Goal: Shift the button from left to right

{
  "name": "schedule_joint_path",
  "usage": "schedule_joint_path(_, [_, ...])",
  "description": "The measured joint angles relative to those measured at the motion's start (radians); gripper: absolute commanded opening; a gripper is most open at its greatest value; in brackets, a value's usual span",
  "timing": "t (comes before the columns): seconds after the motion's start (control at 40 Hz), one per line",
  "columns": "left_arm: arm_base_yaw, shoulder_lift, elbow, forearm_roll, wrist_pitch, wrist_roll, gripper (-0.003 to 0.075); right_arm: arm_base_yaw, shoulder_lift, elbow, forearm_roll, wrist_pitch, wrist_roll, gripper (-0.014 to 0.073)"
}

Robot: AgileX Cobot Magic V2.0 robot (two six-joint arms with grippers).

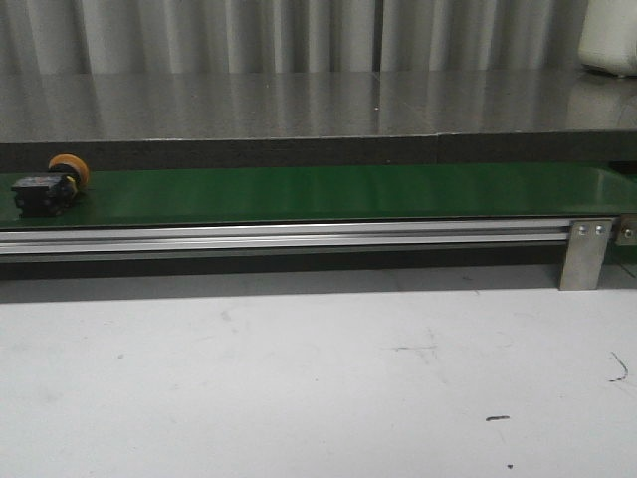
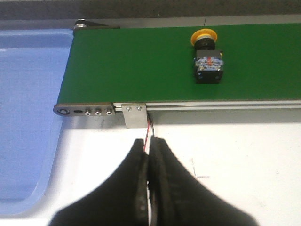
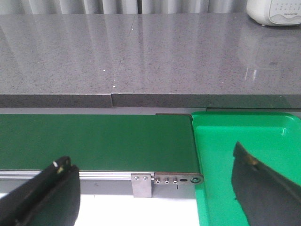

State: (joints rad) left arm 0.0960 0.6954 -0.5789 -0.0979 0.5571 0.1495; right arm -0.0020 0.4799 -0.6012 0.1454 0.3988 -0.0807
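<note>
Closed left gripper [image 2: 150,155] hovers empty before the green belt [image 2: 141,66]; right gripper [image 3: 155,188] is spread wide.
Button [image 1: 48,185] lies untouched at the belt's left end; reaching and grasping likely come next.

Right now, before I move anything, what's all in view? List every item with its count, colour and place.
button: one, orange cap, black body, lying on the belt's left part
belt: one, green, running across the table
rail: one, silver, along the belt's near edge
blue tray: one, off the belt's left end
green tray: one, off the belt's right end
counter: one, grey, behind the belt
left gripper: black, shut, empty
right gripper: black, open
</note>
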Motion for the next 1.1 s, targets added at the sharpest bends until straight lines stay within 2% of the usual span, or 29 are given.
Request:
schedule_joint_path(0.2, [0.000,-0.230,0.165,0.000,-0.089,0.000,-0.0021,0.000,0.000,0.000,0.000,0.000,0.000,0.0663])
schedule_joint_path(0.42, [0.000,-0.395,0.210,-0.036,-0.124,0.000,-0.0021,0.000,0.000,0.000,0.000,0.000,0.000,0.0663])
schedule_joint_path(1.1, [0.000,-0.410,0.216,-0.049,-0.119,0.000,-0.0021,0.000,0.000,0.000,0.000,0.000,0.000,0.0663])
